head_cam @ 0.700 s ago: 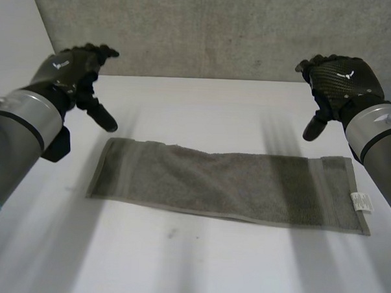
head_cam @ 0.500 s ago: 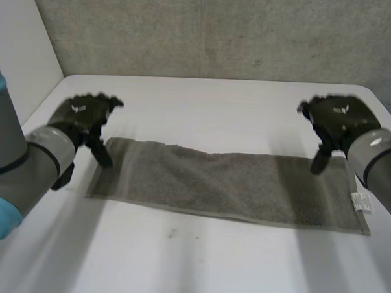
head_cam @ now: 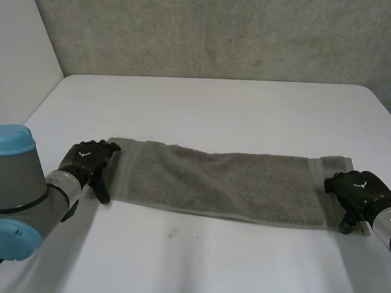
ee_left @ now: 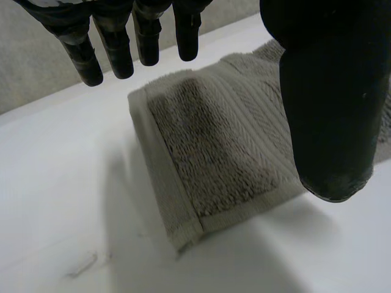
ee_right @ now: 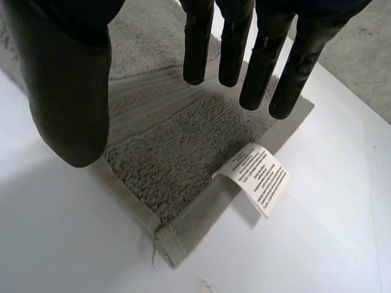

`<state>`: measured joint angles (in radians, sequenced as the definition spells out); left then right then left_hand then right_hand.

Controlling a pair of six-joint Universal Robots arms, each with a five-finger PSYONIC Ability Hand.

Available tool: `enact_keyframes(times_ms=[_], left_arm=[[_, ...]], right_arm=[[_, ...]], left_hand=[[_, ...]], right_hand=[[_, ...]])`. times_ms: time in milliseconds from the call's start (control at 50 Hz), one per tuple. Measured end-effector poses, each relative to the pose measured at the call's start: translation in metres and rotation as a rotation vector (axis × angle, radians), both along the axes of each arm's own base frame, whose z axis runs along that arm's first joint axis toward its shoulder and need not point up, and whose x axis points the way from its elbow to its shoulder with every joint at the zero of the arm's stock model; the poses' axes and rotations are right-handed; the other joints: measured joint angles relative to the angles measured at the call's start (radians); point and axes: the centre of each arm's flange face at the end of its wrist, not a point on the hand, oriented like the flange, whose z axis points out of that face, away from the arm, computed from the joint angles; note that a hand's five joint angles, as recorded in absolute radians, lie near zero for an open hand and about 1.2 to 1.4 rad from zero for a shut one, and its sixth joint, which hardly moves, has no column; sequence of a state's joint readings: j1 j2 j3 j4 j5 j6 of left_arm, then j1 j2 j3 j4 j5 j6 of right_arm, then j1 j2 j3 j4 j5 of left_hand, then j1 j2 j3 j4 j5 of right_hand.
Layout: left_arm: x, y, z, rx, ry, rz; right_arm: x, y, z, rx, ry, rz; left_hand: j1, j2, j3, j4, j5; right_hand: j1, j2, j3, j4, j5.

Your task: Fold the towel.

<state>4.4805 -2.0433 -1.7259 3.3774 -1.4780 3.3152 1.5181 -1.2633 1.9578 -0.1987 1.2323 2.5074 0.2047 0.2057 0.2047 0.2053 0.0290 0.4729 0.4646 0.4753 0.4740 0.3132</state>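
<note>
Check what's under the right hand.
Under the right hand lies an end corner of the towel, its white label sticking out onto the table. Its fingers hide some cloth.

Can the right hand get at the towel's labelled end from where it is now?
Probably yes: the right hand hangs open over that end of the towel, nothing in between, and the label lies by its fingertips.

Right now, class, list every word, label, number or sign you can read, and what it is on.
White label on the towel edge: printed lines, too small to read.
Left hand and right hand: a small white emblem on the back of each, no letters.
</note>
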Motion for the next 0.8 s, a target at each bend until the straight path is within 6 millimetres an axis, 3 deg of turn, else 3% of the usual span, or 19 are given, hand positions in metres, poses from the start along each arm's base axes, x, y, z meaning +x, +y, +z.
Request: enact_keyframes(times_ms=[100,280,320,540,680,700,760,800], left_arm=[[0.000,0.001,-0.004,0.005,-0.025,-0.010],[0.000,0.001,-0.004,0.002,-0.042,-0.015],[0.001,0.002,-0.004,0.003,-0.042,-0.014],[0.002,0.007,-0.004,0.011,-0.042,-0.016],[0.002,0.008,-0.006,0.016,-0.043,-0.018],[0.002,0.008,-0.006,0.016,-0.043,-0.018],[0.002,0.008,-0.006,0.016,-0.044,-0.018],[0.002,0.008,-0.006,0.016,-0.044,-0.018]], right_arm=[[-0.002,0.001,-0.005,-0.010,0.029,0.023],[-0.003,-0.008,-0.015,-0.036,0.047,0.027],[-0.005,-0.012,-0.013,-0.060,0.048,0.022],[-0.009,-0.021,0.025,-0.213,0.008,-0.017],[-0.008,-0.019,0.029,-0.189,-0.086,-0.039],[-0.008,-0.019,0.029,-0.186,-0.089,-0.040],[-0.006,-0.016,0.021,-0.142,-0.104,-0.038],[-0.006,-0.013,0.013,-0.105,-0.103,-0.036]], left_hand=[[0.000,0.000,0.000,0.000,0.000],[-0.003,-0.002,-0.002,-0.002,0.000],[-0.003,-0.002,-0.002,-0.002,0.000],[-0.005,-0.008,-0.007,-0.008,0.000],[-0.005,-0.009,-0.007,-0.008,0.000],[-0.005,-0.009,-0.007,-0.008,0.000],[-0.005,-0.009,-0.007,-0.008,0.000],[-0.005,-0.009,-0.007,-0.008,0.000]], right_hand=[[0.080,0.084,0.079,0.077,0.073],[0.781,0.802,0.771,0.775,0.770],[0.870,0.872,0.856,0.862,0.863],[0.871,0.872,0.861,0.866,0.867],[0.852,0.861,0.850,0.855,0.854],[0.792,0.795,0.796,0.801,0.793],[0.325,0.326,0.322,0.336,0.313],[0.274,0.284,0.273,0.278,0.247]])
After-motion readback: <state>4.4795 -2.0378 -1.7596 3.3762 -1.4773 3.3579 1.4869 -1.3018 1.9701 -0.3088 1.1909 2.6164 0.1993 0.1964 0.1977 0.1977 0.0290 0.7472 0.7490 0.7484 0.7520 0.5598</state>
